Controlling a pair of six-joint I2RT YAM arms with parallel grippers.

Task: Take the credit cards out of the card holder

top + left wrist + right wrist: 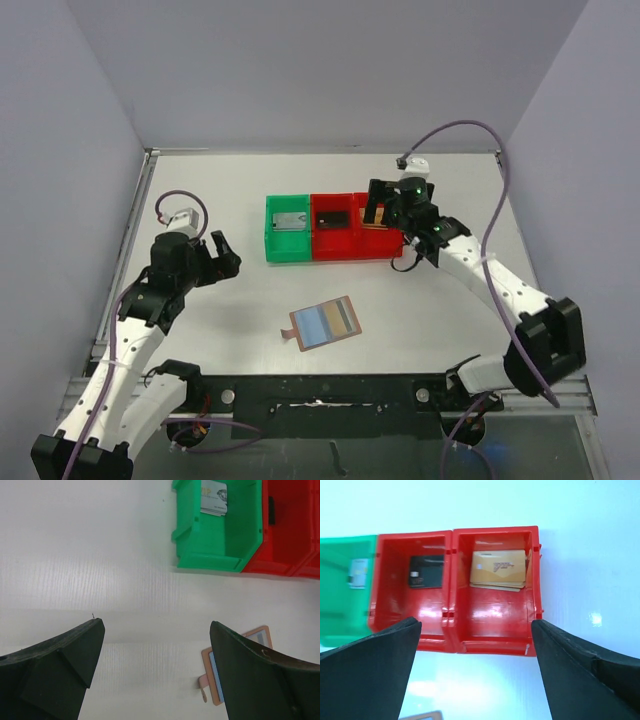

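Card holder [325, 323] lies open on the table [240, 310], well apart from the bins [340, 250], where several cards [498, 569] already sit. Maybe one's left inside, can't tell. Left gripper [156, 626] and right gripper [476, 625] both spread wide, empty.

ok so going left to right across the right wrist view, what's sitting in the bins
white cards in green bin → black card in left red bin → gold cards in right red bin

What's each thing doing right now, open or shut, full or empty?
Card holder: open, lying flat.
Green bin: holds grey cards.
Middle red bin: holds a black card.
Right red bin: holds gold cards.
Left gripper: open, empty.
Right gripper: open, empty.
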